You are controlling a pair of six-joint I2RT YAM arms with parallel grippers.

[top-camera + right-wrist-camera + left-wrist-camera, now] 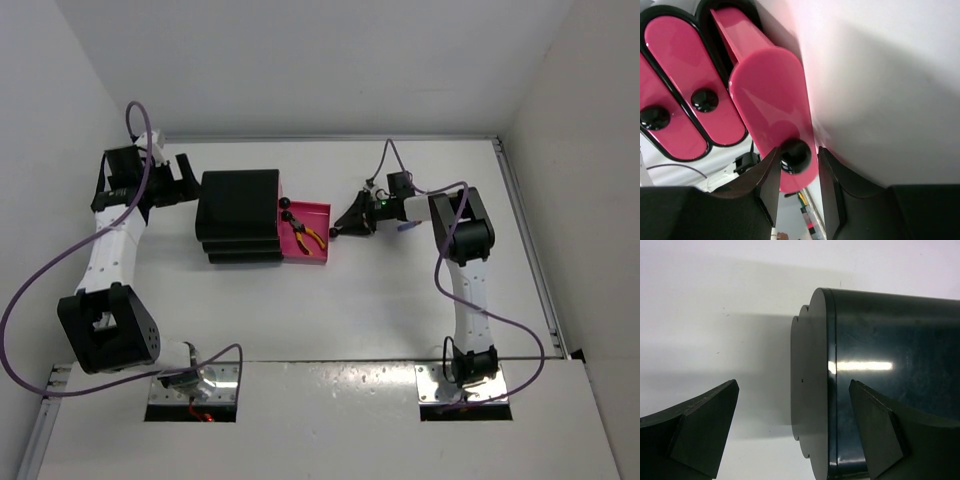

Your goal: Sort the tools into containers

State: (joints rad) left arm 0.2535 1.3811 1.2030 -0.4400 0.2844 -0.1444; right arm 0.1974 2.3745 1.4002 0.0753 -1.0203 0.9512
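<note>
The black stepped cabinet stands left of centre. Its lowest magenta drawer is pulled out to the right and holds the yellow-orange-handled pliers. My right gripper is at that drawer's black knob, one finger on each side. The jaws are slightly apart, with a gap at the right finger. The other two pink drawers are shut. My left gripper is open at the cabinet's back edge, not touching it. The green-handled tool and the purple screwdriver are not in view.
White walls enclose the table on the left, back and right. A metal rail runs along the right edge. Purple cables loop beside both arms. The arm bases sit at the near edge.
</note>
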